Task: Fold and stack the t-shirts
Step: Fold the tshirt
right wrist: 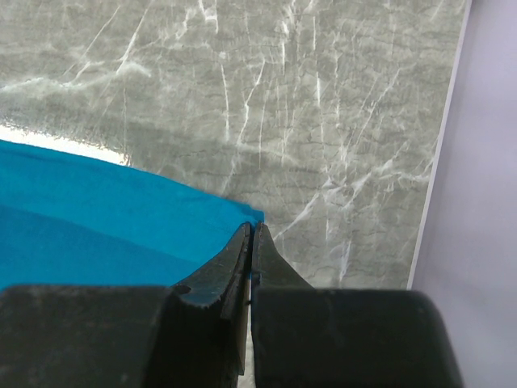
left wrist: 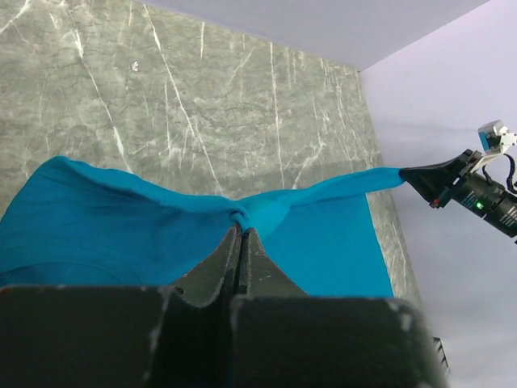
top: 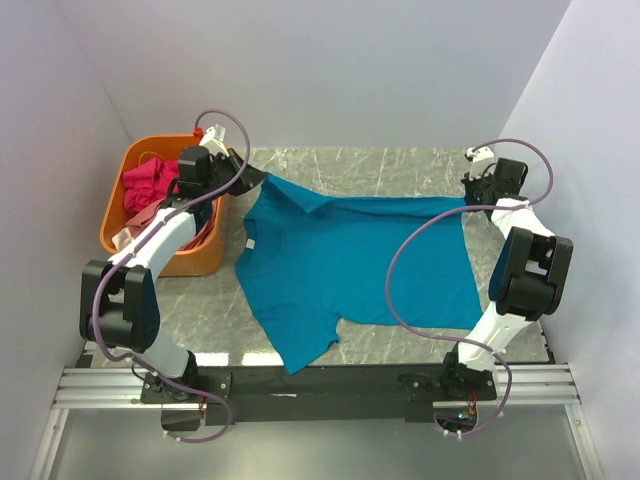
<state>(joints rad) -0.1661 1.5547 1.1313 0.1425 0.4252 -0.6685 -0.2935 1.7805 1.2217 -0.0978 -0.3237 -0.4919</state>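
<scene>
Two ends of the teal-blue t-shirt [top: 350,262] are pinched: the left gripper [left wrist: 242,230] clamps a bunched fold, the right gripper [right wrist: 251,229] a corner. The cloth stretches between them over the counter [top: 400,170]. Beside the left gripper, a basket [top: 185,262] holds magenta fabric [top: 148,180], probably another shirt.

Grey marble tabletop [top: 400,170], plain pale lavender walls [top: 330,70]

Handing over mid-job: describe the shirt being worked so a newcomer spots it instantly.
Find the grey marble table. Spread across its middle lies the teal-blue t-shirt, its far edge pinched by the left gripper and right gripper. It is the only blue garment; the magenta shirt sits bunched in the orange basket.
</scene>
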